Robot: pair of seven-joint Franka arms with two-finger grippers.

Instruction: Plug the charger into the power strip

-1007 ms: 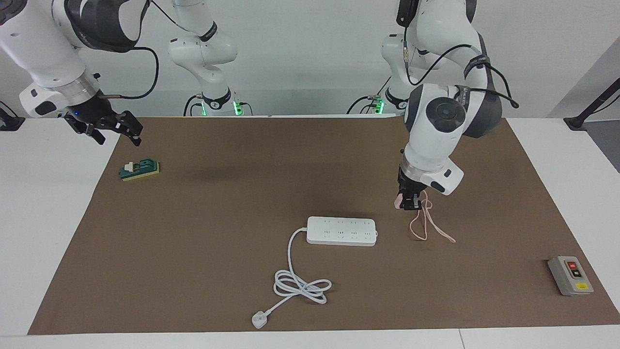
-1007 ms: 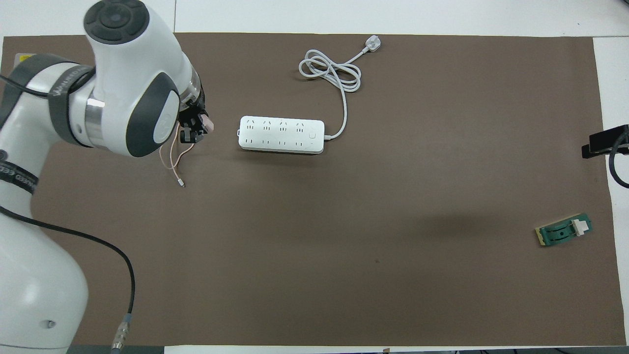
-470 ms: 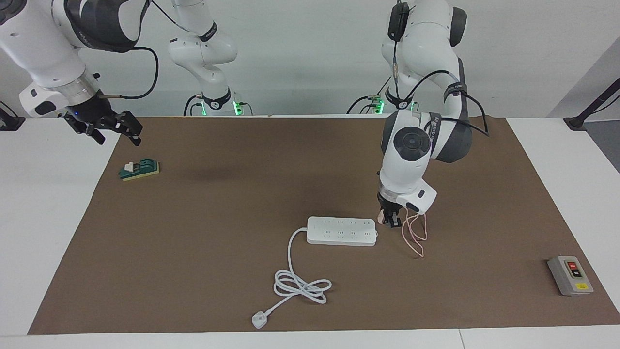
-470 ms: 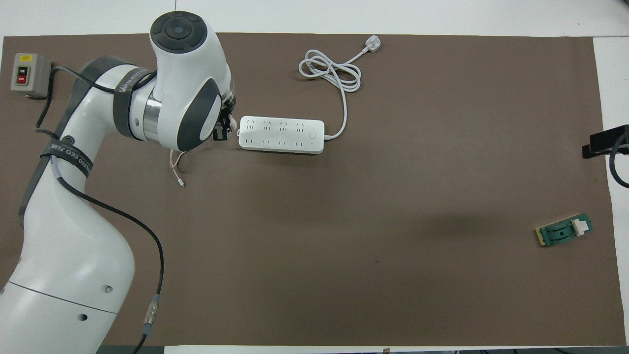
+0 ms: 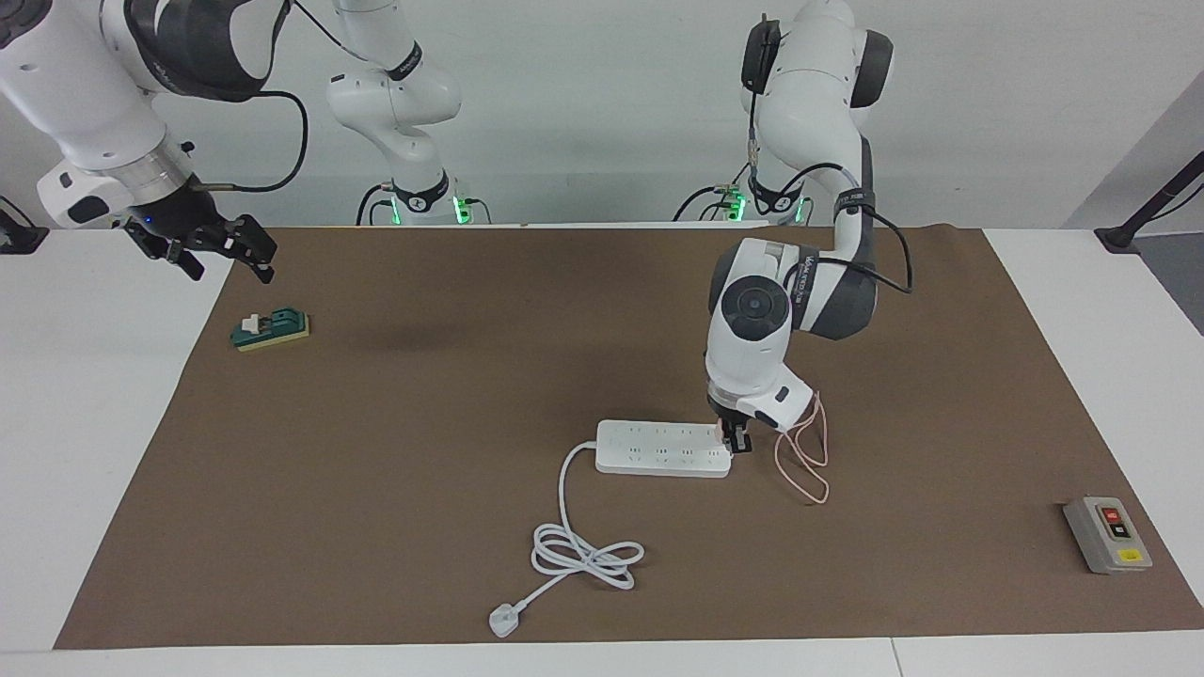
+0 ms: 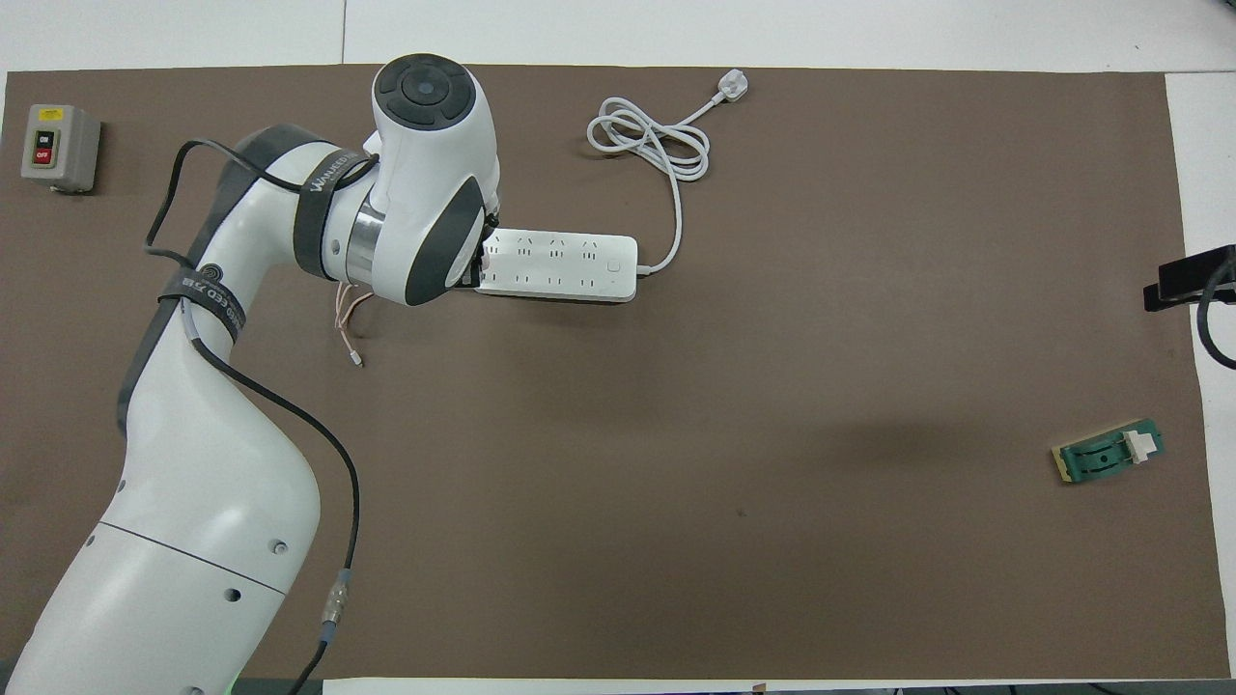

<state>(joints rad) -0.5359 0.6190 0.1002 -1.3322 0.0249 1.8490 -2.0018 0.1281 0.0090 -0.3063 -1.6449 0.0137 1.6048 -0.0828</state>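
Power strip [image 5: 663,448] flat on mat, sockets up, its end directly under my fingers. Cord [image 5: 583,541] coiled well off from them, out of way. My left gripper [image 5: 735,436] points straight down, wrist vertical, clenched on charger [image 5: 721,432]; pink cable [image 5: 804,456] dangles beside fingers. My right gripper [image 5: 221,246] waits, fingers spread, empty, over mat edge.

a robotics lab or test room. two white robot arms [image 5: 771,310] are bolted at the edge of a plain white table [image 5: 85,423], with green status lights glowing at their bases. a brown paper mat [image 5: 423,376] covers the work area, a bare pale wall rises just past the arms, and loose black cables hang from them.
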